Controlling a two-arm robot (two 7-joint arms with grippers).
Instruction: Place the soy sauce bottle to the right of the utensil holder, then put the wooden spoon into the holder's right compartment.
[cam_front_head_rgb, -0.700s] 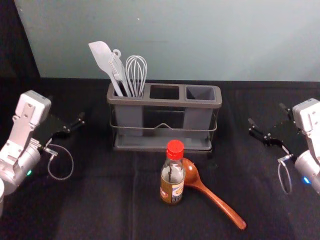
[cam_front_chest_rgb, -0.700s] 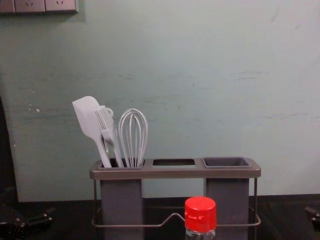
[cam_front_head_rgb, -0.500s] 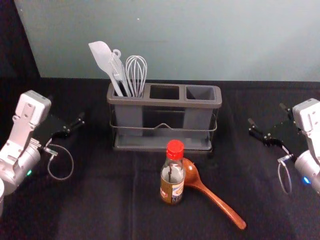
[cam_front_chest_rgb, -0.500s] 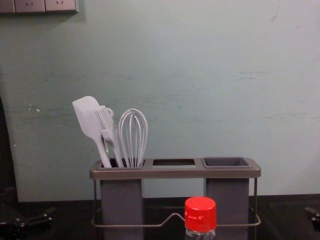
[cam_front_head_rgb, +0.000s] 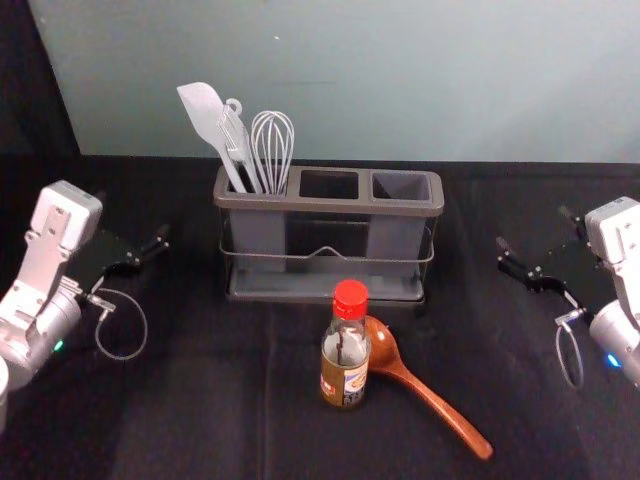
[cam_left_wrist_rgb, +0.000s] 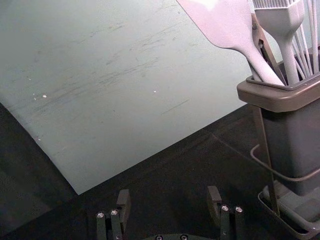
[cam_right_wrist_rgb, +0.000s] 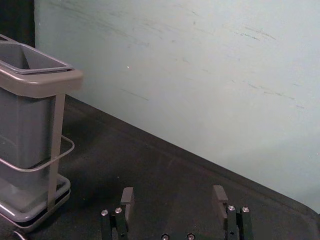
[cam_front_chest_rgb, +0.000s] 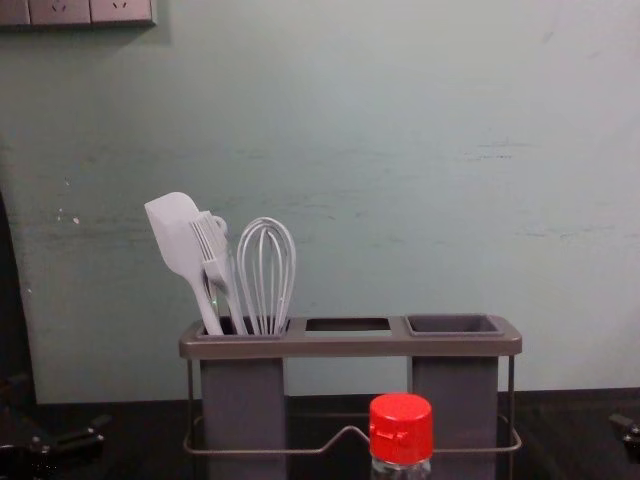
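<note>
The soy sauce bottle (cam_front_head_rgb: 344, 362) stands upright in front of the utensil holder (cam_front_head_rgb: 328, 204), its red cap (cam_front_chest_rgb: 401, 428) rising before the rack in the chest view. Just right of the bottle lies the wooden spoon (cam_front_head_rgb: 422, 388), bowl end partly behind it and handle pointing front right. The holder's right compartment (cam_front_head_rgb: 401, 186) is empty. My left gripper (cam_front_head_rgb: 137, 256) is at the left of the table, open and holding nothing, its spread fingers seen in the left wrist view (cam_left_wrist_rgb: 169, 206). At the right side my right gripper (cam_front_head_rgb: 540, 246) is likewise open and empty, also in the right wrist view (cam_right_wrist_rgb: 174, 206).
A white spatula (cam_front_head_rgb: 205, 120), a brush and a whisk (cam_front_head_rgb: 272, 150) stand in the holder's left compartment. Behind the black-covered table (cam_front_head_rgb: 200, 420) rises a pale wall (cam_front_head_rgb: 400, 80). Dark cloth surface lies between the holder and each gripper.
</note>
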